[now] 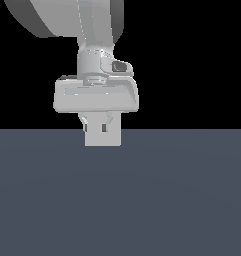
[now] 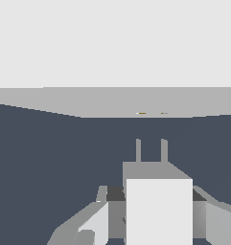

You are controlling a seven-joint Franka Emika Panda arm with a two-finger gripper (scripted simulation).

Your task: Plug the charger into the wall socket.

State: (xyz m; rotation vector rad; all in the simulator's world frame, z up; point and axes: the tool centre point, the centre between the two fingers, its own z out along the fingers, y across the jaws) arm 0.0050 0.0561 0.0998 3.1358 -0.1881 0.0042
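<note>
My gripper (image 1: 98, 125) hangs just above the dark floor, shut on the charger (image 1: 103, 137), a small off-white cube narrower than the gripper's body. In the wrist view the charger (image 2: 157, 206) sits between my fingers (image 2: 95, 222), and its two prongs (image 2: 138, 150) point at the wall socket (image 2: 115, 48). The socket is a broad pale plate filling the far side of that view. Two tiny gold marks (image 2: 142, 113) on the plate's lower grey band sit roughly in line with the prongs. A stretch of floor separates the prong tips from the plate. The socket does not show in the exterior view.
A flat dark blue-grey floor (image 1: 182, 200) spreads under the gripper, with black background behind the arm (image 1: 92, 30) in the exterior view. No other objects show.
</note>
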